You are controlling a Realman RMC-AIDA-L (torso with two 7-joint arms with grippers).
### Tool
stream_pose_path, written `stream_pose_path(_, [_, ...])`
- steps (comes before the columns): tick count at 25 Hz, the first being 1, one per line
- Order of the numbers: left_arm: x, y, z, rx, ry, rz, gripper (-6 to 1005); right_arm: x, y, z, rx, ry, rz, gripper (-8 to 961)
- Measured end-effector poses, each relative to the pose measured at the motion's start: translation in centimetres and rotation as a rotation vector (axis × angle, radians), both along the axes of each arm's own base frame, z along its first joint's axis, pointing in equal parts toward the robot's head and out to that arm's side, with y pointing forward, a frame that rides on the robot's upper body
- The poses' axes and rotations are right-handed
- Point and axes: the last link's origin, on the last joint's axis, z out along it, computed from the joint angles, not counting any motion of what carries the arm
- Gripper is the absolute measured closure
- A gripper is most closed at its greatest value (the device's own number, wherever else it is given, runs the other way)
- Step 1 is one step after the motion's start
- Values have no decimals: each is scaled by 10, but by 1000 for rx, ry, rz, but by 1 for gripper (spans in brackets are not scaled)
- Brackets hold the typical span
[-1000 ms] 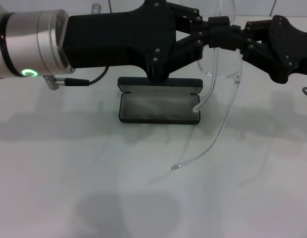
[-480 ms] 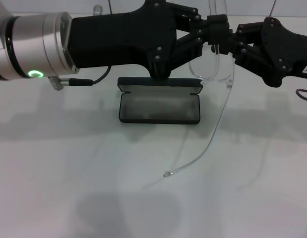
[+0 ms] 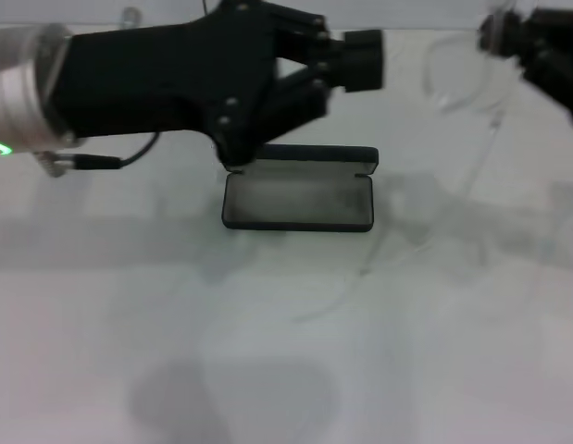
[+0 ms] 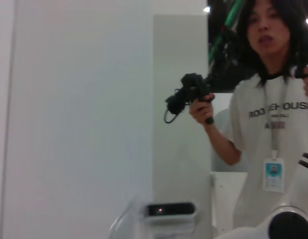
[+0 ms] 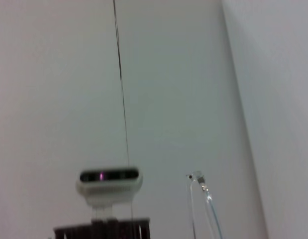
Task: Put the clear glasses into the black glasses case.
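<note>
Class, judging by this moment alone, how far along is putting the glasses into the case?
Done: the black hinged glasses case lies open, its grey lining bare. In hand: the transparent plastic glasses hang by the right gripper; the left gripper is apart. Left: lowering them in.

The glasses (image 3: 462, 79) are a faint blur. The right gripper (image 3: 522, 37) is cut off by the edge. The left arm hides the case (image 3: 298, 199) lid's left end.

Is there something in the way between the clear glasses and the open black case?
Nothing visible blocks it. The clear glasses hang at the right gripper; the black glasses case lies open, and the left gripper hovers above its lid.
</note>
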Motion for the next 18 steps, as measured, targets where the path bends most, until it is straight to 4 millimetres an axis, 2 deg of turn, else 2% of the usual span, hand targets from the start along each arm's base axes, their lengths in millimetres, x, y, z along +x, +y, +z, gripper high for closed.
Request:
stream_pose_path(4, [-12, 0, -1, -12, -7, 50, 935, 6, -15, 25, 55, 103, 30, 889])
stream_pose_path(9, [-24, 0, -25, -73, 7, 93, 938, 8, -27, 45, 110, 237, 68, 891])
stream_pose_path(13, [-27, -3, -48, -149, 13, 87, 940, 10, -29, 53, 162, 307, 57, 891])
stream_pose_path(18, [-12, -16, -74, -246, 17, -24, 940, 6, -19, 49, 193, 291, 34, 890])
